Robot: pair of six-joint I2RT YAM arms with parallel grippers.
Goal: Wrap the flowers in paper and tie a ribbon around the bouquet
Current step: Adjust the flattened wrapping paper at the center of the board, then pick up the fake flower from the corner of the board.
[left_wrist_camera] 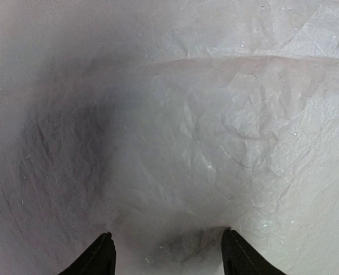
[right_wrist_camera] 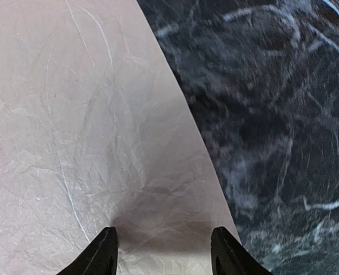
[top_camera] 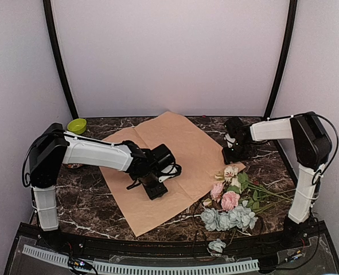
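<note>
The paper [top_camera: 175, 137] lies spread flat on the marble table [top_camera: 94, 200], beige face up. My left gripper [top_camera: 156, 192] is low over the sheet's middle. In the left wrist view the crinkled paper [left_wrist_camera: 215, 126] fills the frame, and the left gripper [left_wrist_camera: 166, 252] is open with only paper under the gap. My right gripper [top_camera: 232, 156] is at the sheet's right corner. It is open too [right_wrist_camera: 163, 249], just inside the paper's edge [right_wrist_camera: 100, 114]. The flowers [top_camera: 229, 203] lie in a loose heap to the right front, mostly off the paper. I cannot make out the ribbon.
A small green bowl [top_camera: 76, 125] stands at the back left. One loose pale flower head [top_camera: 217, 246] lies at the table's front edge. Dark marble [right_wrist_camera: 272, 114] shows right of the paper's edge. Walls close in the table on three sides.
</note>
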